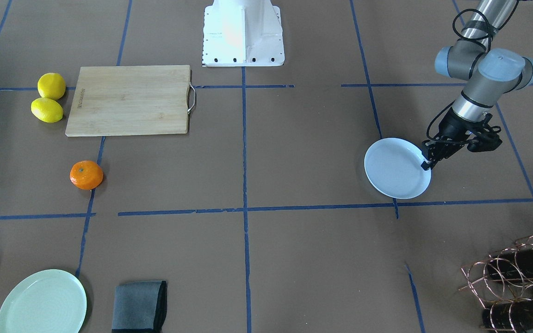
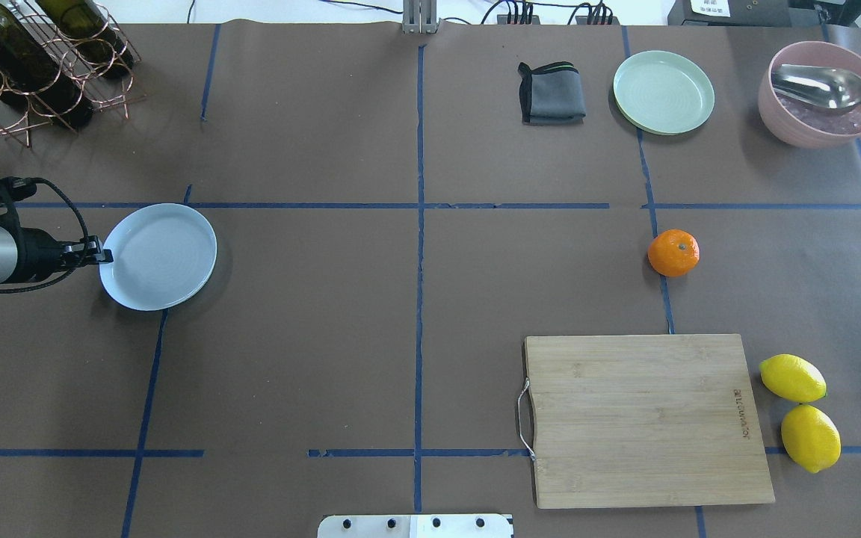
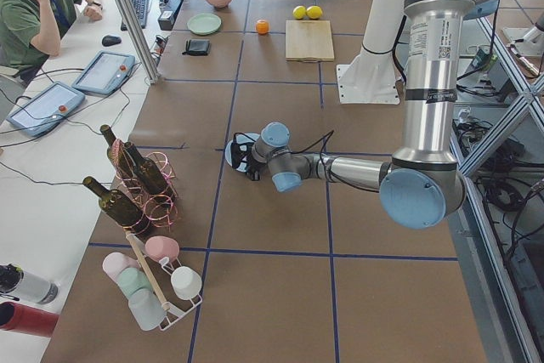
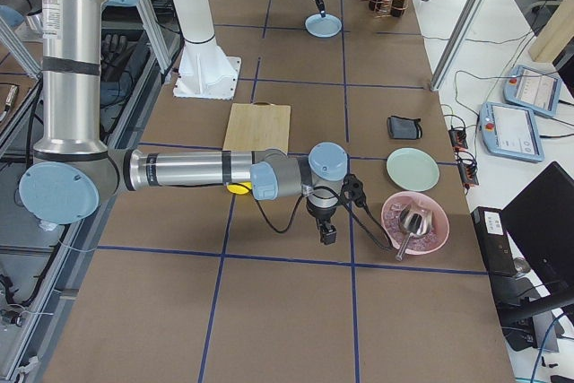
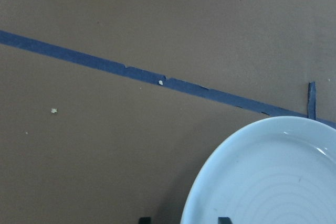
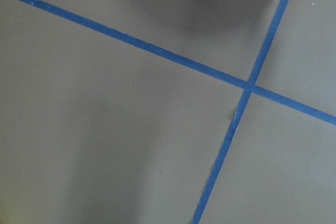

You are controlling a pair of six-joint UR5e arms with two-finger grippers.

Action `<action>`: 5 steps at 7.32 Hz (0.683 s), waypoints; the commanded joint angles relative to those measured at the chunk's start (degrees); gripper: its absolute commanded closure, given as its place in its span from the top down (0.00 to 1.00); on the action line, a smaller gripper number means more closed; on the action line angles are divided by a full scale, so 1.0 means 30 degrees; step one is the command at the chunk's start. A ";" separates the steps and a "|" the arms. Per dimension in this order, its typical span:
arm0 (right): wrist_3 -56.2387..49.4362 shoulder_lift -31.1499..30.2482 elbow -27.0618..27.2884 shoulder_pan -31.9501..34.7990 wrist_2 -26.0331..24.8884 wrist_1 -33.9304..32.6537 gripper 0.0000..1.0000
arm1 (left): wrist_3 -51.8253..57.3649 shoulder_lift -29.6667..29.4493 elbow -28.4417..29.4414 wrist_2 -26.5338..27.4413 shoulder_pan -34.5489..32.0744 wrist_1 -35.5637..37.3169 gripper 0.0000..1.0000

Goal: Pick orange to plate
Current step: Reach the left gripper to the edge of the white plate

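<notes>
1. The orange (image 2: 673, 252), round and dimpled, sits on a blue tape line (image 2: 655, 224) on the brown worktop (image 2: 326, 299), well apart from the plate (image 2: 165, 258).
2. The left wrist view shows the left hand (image 5: 184, 221) with fingertips apart, straddling the plate's smooth pale rim.
3. The right hand (image 4: 328, 235) shows in the exterior right view, empty, but I cannot tell whether it is open or closed.

Silver tubular arms (image 3: 429, 65), pale blue joint caps (image 1: 502, 64), looping black cables (image 1: 434, 121), black left tool (image 1: 427, 164), white bolted pedestal (image 1: 243, 32).

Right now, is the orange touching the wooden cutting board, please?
Apart: the overhead view shows a strip of table between the orange and the wooden cutting board.
</notes>
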 commanded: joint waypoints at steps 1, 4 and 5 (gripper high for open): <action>0.0000 -0.0005 -0.0043 0.0000 0.0000 0.0000 1.00 | 0.0073 -0.0014 -0.0076 -0.0057 0.0010 0.0003 0.00; 0.0000 -0.0005 0.0015 0.0000 0.0000 0.0000 1.00 | -0.0131 -0.0914 -0.1889 -0.0407 0.0010 0.0322 0.00; 0.0029 -0.0005 0.0015 0.0000 0.0000 0.0000 1.00 | -0.0770 -0.2546 -0.1892 -0.0380 0.0010 0.1978 0.00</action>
